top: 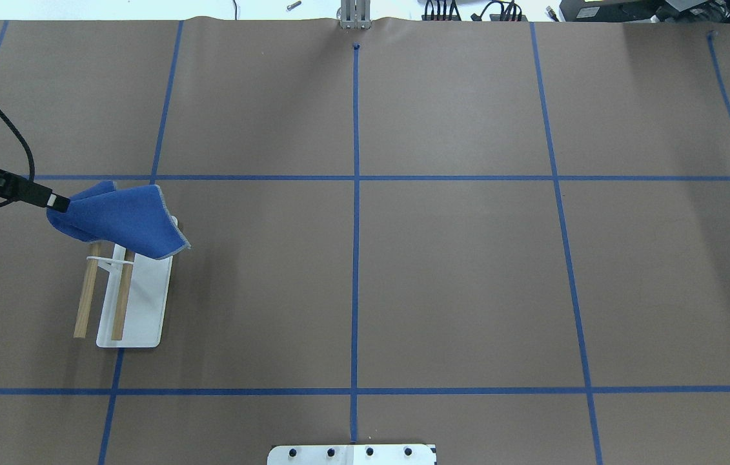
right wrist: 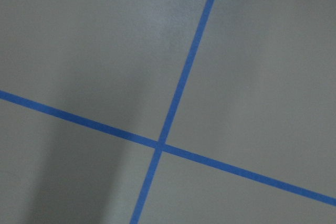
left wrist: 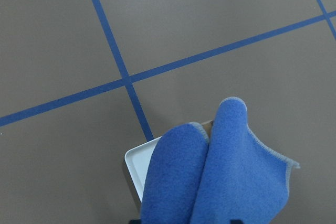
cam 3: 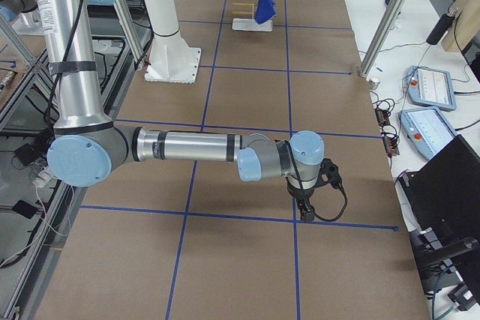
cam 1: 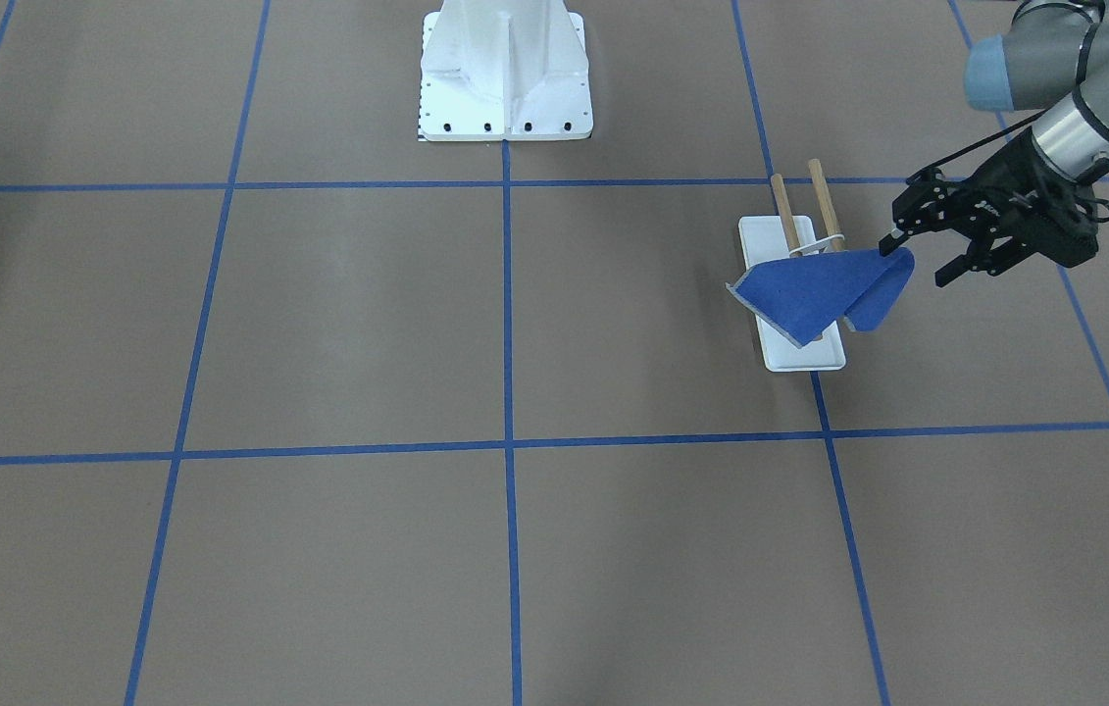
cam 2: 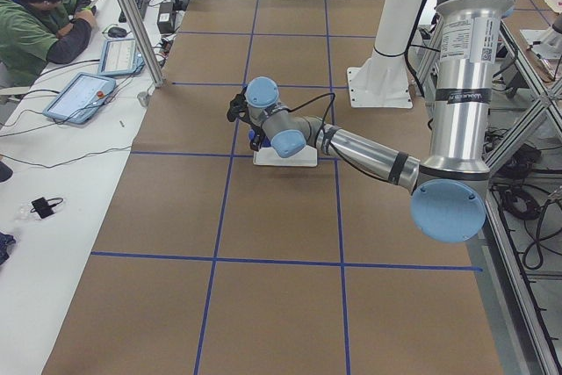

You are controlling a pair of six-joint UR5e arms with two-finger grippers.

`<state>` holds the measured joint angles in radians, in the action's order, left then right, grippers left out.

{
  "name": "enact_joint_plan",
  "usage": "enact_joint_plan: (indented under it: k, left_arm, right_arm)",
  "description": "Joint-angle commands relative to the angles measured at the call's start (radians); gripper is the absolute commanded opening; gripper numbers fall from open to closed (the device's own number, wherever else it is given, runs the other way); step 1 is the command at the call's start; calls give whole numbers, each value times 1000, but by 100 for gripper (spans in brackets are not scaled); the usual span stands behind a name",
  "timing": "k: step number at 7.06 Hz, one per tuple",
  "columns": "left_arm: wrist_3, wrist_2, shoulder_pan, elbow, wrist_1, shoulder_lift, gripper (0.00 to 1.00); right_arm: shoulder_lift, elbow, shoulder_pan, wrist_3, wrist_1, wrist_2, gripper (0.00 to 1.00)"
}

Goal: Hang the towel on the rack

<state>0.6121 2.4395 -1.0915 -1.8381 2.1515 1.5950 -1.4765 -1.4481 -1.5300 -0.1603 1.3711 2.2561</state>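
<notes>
The blue towel (cam 1: 809,289) lies draped over the near ends of the rack's two wooden dowels (cam 1: 789,211), above the white base (cam 1: 804,358). My left gripper (cam 1: 919,261) is at the towel's raised end. Its jaws stand apart, with the towel's tip between the fingertips and touching one finger. From overhead, the towel (top: 122,219) covers the far end of the rack (top: 145,303). The left wrist view shows the bunched towel (left wrist: 220,177) over a corner of the base (left wrist: 137,166). My right gripper (cam 3: 307,211) hangs low over the table far from the rack; it is open.
A large white bolted pedestal (cam 1: 505,69) stands at the robot's side of the table. A person (cam 2: 39,15) sits at a bench with tablets beyond the table's far edge. The right wrist view shows only brown table and blue tape lines (right wrist: 160,145).
</notes>
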Motion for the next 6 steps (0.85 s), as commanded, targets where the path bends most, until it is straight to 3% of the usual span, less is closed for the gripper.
enact_joint_plan:
  k: [1,3,4,6]
  left_arm:
    - [-209,38,-136,26,-138,-1,99]
    - [-639,10,-323,74,-411,3,99]
    - [-798,-52,-403,104,-492,5,99]
    - [-757,-124,-455,239,-496,-51,99]
  right_arm:
    - [-74,0,-22,-1,-9,-61,100]
    - [-110,-3,-64,-4,-21,-21,100]
    - [-101,-15,-67,-4,11,-3,100]
    - [-50,-63,-74,-7,193,-19,100]
